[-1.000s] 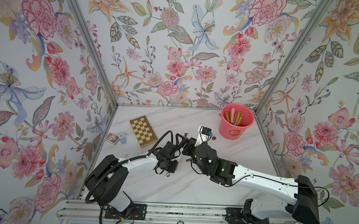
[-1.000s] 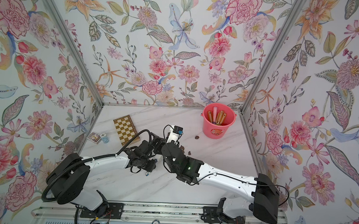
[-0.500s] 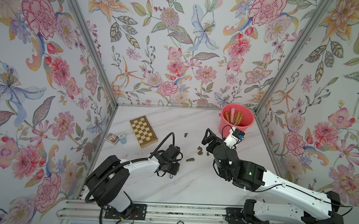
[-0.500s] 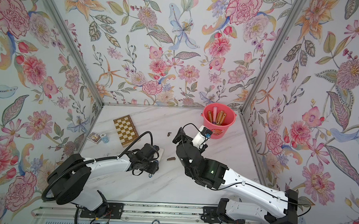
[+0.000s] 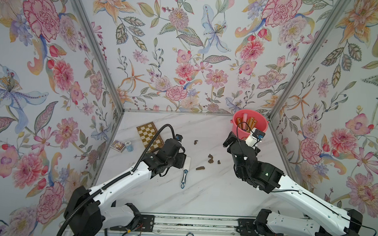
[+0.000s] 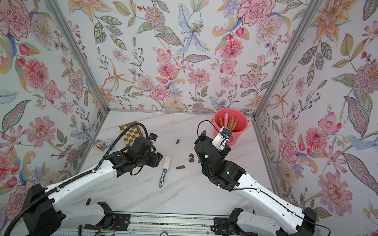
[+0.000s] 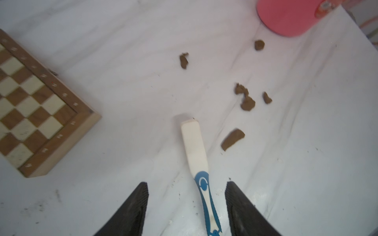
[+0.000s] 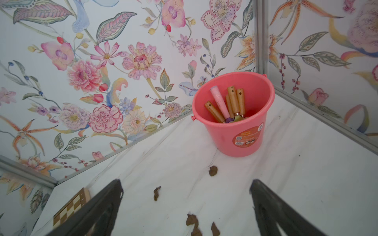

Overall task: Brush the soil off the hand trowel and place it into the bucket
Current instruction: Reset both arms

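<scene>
The left gripper (image 7: pixel 186 183) had just let go, jaws part-open and raised clear of the brush (image 7: pixel 194 147) flat on the table (image 7: pixel 122 40), while the right gripper (image 8: pixel 186 181) gaped empty by the bucket (image 8: pixel 225 139), trowel seemingly among its wooden handles (image 8: pixel 233 100), soil (image 7: pixel 233 139) loose nearby, task looked done.

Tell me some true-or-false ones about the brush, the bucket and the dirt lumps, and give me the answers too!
1. The brush lies on the table. True.
2. The left fingers squeeze the brush. False: they stand open well above it.
3. The bucket is empty. False: tools with wooden handles and one pink handle stand in it.
4. Brown soil lumps lie on the table. True.
5. The right fingers hold something. False: they are open and empty.
</scene>
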`<control>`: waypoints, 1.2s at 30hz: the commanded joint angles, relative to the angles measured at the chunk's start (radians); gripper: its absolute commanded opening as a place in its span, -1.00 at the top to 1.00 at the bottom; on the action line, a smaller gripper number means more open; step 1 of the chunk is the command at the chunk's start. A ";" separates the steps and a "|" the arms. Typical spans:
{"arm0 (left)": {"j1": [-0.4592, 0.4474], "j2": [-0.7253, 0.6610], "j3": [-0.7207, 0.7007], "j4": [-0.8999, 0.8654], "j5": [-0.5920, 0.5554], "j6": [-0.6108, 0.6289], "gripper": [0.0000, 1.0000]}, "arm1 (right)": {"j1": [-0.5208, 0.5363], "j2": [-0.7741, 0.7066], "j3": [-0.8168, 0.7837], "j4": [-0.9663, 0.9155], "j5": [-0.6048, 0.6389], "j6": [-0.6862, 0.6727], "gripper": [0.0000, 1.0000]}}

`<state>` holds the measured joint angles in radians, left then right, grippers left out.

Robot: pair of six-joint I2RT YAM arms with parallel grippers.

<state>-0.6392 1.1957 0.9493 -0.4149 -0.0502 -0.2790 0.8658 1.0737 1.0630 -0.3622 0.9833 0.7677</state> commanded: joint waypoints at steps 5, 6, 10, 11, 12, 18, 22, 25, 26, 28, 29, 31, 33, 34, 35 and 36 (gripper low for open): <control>0.286 -0.073 0.010 0.139 -0.148 0.119 -0.73 | -0.301 0.005 0.035 -0.119 -0.223 -0.191 -0.98; 0.316 -0.067 0.006 0.153 -0.164 0.135 -0.76 | -0.359 -0.002 0.022 -0.132 -0.249 -0.205 -0.98; 0.432 -0.068 -0.068 0.247 -0.186 0.152 -0.91 | -0.537 -0.040 -0.057 -0.151 -0.377 -0.268 -0.98; 0.469 -0.075 -0.099 0.281 -0.192 0.143 -0.92 | -0.580 -0.052 -0.081 -0.151 -0.397 -0.281 -0.98; 0.505 -0.083 -0.135 0.331 -0.191 0.129 -0.94 | -0.628 -0.061 -0.102 -0.152 -0.417 -0.291 -0.98; 0.639 -0.062 -0.430 0.754 -0.209 0.143 -0.98 | -0.831 -0.035 -0.208 -0.103 -0.508 -0.375 -0.98; 0.642 0.009 -0.584 1.059 -0.242 0.153 -0.98 | -0.848 0.026 -0.281 0.018 -0.460 -0.414 -0.98; 0.641 0.083 -0.645 1.245 -0.272 0.144 -0.98 | -0.864 0.047 -0.346 0.161 -0.515 -0.447 -0.98; 0.641 0.107 -0.646 1.268 -0.287 0.137 -0.98 | -0.867 0.049 -0.371 0.219 -0.520 -0.450 -0.98; 0.642 0.144 -0.651 1.312 -0.280 0.151 -0.98 | -0.874 0.052 -0.424 0.342 -0.532 -0.470 -0.97; 0.641 0.157 -0.656 1.348 -0.276 0.164 -0.98 | -0.883 0.054 -0.453 0.413 -0.557 -0.486 -0.98; 0.642 0.165 -0.672 1.400 -0.278 0.186 -0.98 | -0.899 0.063 -0.516 0.559 -0.625 -0.551 -0.98; 0.641 0.202 -0.689 1.486 -0.305 0.195 -0.98 | -0.902 0.088 -0.558 0.677 -0.616 -0.581 -0.98; 0.641 0.226 -0.693 1.522 -0.314 0.189 -0.98 | -0.905 0.104 -0.564 0.701 -0.604 -0.582 -0.98; 0.640 0.253 -0.693 1.565 -0.313 0.205 -0.98 | -0.909 0.125 -0.566 0.720 -0.600 -0.584 -0.98; 0.635 0.251 -0.687 1.533 -0.298 0.212 -0.98 | -0.911 0.145 -0.571 0.745 -0.600 -0.590 -0.98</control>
<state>-0.0021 1.4151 0.2745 0.9894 -0.3229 -0.1047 -0.0357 1.1816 0.5091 0.1829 0.3992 0.2325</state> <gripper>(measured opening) 0.989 0.990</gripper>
